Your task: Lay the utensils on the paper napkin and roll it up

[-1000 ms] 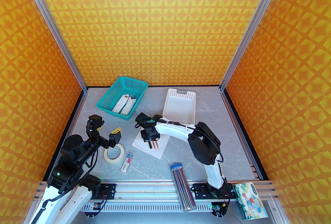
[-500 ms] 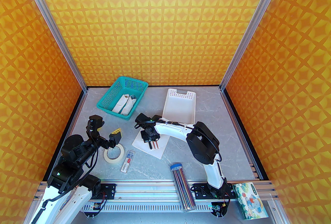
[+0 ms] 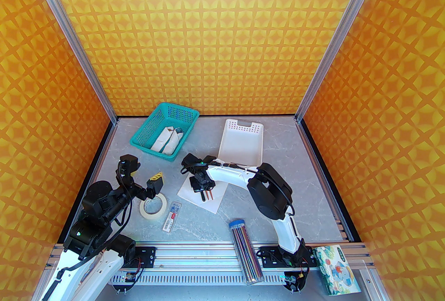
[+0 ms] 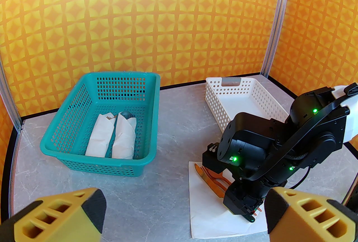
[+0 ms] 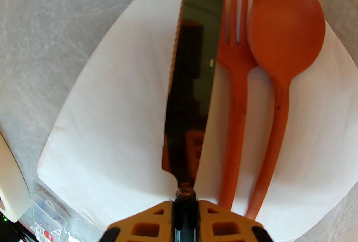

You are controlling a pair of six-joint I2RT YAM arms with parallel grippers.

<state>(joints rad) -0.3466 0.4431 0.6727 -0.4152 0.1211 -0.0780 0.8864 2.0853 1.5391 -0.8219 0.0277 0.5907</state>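
The right gripper [image 3: 201, 190] sits low over the napkin [image 3: 186, 190] at mid-table. The knife [image 3: 202, 200] juts from it toward the near edge, seemingly pinched, with two reddish utensils [image 3: 210, 195] just to its right. At left, the left gripper [image 3: 142, 172] hangs spread wide above the tape roll [image 3: 164, 205], the basket [image 3: 139, 145] farther back.

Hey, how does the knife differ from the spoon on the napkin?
The knife has a shiny mirror-like blade and dark handle; the spoon is matte reddish-orange. The knife's handle is pinched in the right gripper; the spoon lies free. The knife sits left of the fork, the spoon right, overlapping its tines. Both point the same way over the napkin.
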